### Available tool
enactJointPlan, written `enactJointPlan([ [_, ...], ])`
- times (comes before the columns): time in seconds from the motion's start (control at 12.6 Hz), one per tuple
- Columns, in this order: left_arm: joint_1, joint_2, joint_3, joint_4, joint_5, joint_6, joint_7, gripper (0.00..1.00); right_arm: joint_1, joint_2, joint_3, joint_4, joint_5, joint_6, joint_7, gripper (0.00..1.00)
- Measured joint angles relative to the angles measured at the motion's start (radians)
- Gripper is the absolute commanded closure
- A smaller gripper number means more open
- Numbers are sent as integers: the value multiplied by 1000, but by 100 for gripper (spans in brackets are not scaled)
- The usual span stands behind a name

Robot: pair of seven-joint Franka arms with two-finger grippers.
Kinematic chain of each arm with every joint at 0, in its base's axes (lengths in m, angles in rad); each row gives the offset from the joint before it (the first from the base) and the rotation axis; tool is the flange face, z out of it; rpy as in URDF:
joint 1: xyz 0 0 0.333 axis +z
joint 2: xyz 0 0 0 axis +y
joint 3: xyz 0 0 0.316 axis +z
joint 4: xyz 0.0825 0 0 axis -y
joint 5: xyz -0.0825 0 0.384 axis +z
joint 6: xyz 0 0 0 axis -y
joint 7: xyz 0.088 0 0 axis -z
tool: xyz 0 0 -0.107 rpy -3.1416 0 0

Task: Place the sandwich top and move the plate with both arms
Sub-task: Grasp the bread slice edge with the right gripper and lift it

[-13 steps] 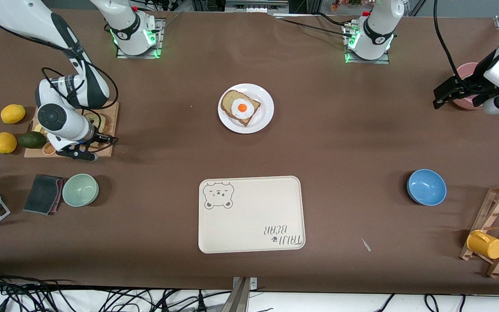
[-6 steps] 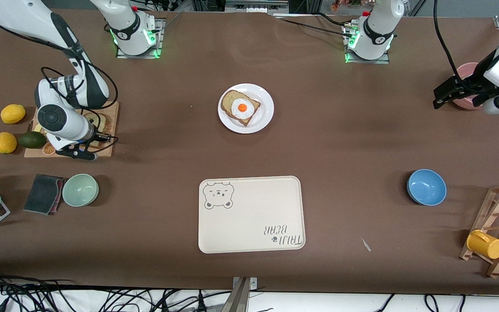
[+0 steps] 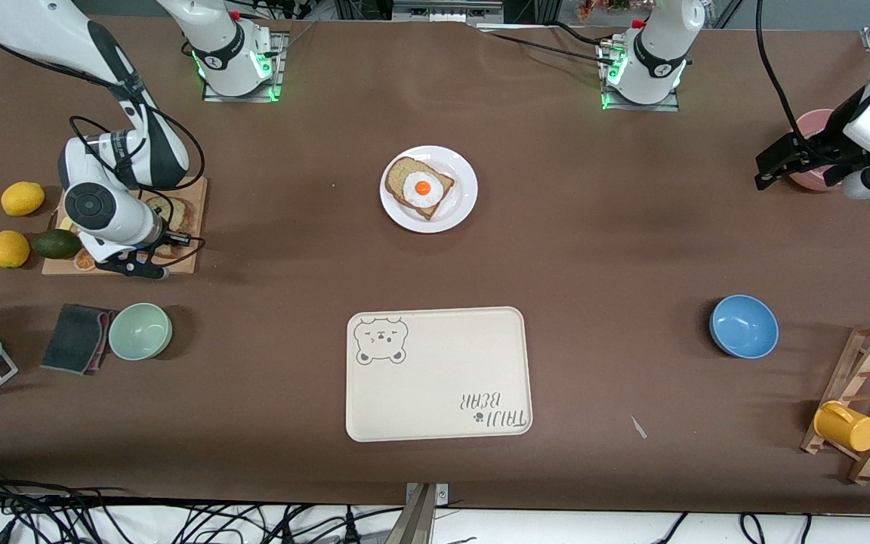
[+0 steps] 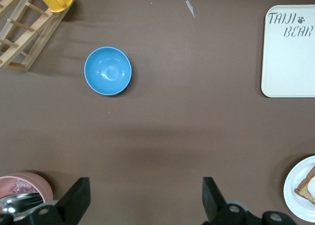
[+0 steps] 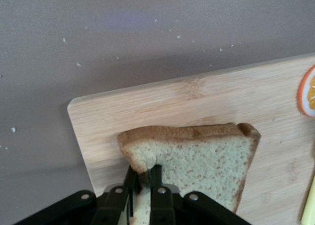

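Right wrist view: tan, brown-crusted sandwich top (image 5: pixel 206 161)

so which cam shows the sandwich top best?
Right wrist view: the sandwich top lies in plain sight on the cutting board, right gripper pinching its edge. Front view shows a sliver under the arm. Left wrist view: none.

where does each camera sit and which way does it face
Front view: high across the table, facing both arms' bases; right gripper at the cutting board, left gripper waiting by the pink cup.
Left wrist view: looks down past its open fingers; shares the blue bowl and plate with the front view.
Right wrist view: looks down at fingers shut on the sandwich top.
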Motion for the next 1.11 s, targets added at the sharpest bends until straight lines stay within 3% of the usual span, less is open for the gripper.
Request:
enactJointPlan([
  [0.48,0,0,0,0,0,0,0,0,1,-6,20,27,1,-67,3,100],
  [0.79,0,0,0,0,0,0,0,0,4,-30,106,168,6,-297,9,100],
  [1.11,0,0,0,0,0,0,0,0,8,-34,180,233,76,-361,17,100],
])
